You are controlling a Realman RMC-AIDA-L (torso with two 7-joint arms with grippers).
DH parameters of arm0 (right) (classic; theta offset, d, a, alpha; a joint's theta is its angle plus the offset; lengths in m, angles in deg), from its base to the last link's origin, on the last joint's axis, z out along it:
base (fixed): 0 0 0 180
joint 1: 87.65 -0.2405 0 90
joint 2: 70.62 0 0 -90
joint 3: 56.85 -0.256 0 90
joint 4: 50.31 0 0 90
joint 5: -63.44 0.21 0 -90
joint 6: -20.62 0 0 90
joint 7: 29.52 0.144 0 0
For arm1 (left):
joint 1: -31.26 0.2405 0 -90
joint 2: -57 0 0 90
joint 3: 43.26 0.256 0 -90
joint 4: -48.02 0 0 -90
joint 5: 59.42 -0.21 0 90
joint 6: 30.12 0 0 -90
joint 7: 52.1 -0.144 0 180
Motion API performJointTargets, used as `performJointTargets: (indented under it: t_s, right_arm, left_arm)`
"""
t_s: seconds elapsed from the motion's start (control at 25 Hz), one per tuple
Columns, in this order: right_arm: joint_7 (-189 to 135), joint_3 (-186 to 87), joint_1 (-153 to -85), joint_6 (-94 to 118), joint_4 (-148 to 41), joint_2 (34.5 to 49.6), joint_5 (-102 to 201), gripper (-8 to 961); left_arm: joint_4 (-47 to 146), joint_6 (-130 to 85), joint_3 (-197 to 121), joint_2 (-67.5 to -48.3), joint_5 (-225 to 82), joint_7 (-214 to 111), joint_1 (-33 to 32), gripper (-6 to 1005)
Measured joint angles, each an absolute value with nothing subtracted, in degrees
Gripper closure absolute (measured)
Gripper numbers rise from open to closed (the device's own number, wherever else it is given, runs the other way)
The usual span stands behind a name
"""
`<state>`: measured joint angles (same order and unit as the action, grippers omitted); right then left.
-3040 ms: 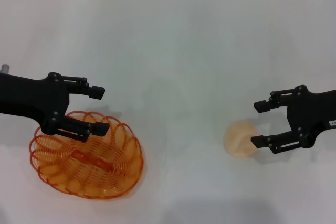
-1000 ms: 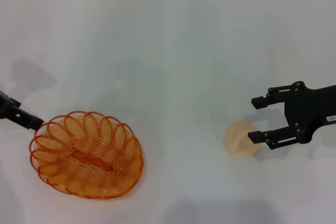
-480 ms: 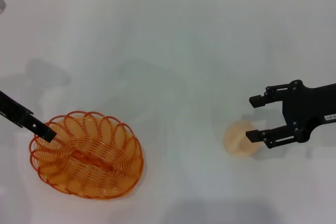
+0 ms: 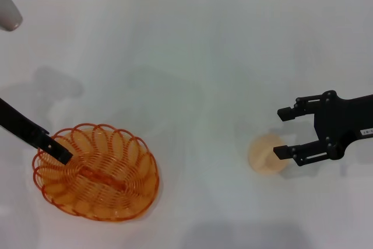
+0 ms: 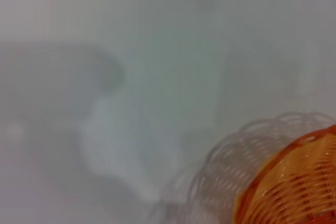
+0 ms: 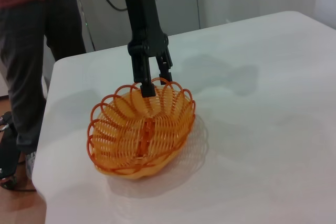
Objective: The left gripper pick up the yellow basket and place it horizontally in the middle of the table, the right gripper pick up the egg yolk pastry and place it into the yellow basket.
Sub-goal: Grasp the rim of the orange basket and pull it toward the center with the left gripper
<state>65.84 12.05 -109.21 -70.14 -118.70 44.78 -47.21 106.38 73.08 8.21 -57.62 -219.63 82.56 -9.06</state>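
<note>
Now the table (image 4: 192, 56) carries the yellow basket (image 4: 96, 171) near its front-left corner and the egg yolk pastry (image 4: 265, 154) well apart on the right, both where they lay three seconds ago. What has changed is the left hand (image 6: 152, 85): it was reaching flat over the basket's far-left rim, swung out to the table's edge, and has come back pointing steeply down. In the right wrist view it stands upright, one finger inside the looped rim and the other just outside it, so it straddles the wire at the basket's left end. The fingers are parted and not yet pinched on the wire. To my eye this is the approach for the first step, and the basket has neither been lifted nor moved to the middle.

Meanwhile the right hand (image 4: 284, 132) hovers open just beside the pastry, its lower finger overlapping the bun's right edge in the head view, and it has crept only slightly toward it. The pastry is not gripped.
</note>
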Motion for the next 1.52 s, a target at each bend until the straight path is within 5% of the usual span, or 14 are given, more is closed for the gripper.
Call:
performJointTargets:
  t_s: [0.6, 1.04, 1.52]
  right_arm:
    - [65.84, 11.93, -108.92, -70.01, -118.60, 44.78, -47.21, 183]
    - [65.84, 11.90, -108.80, -69.99, -118.60, 44.78, -47.21, 183]
    - [65.84, 11.70, -108.84, -69.99, -118.60, 44.78, -47.21, 183]
  left_arm:
    - [103.44, 72.49, 8.83, -58.09, -221.72, 82.65, -9.71, 210]
    - [103.30, 72.11, 9.92, -58.04, -221.77, 83.13, -10.41, 564]
    - [103.05, 71.53, 12.47, -58.13, -221.74, 82.84, -10.67, 591]
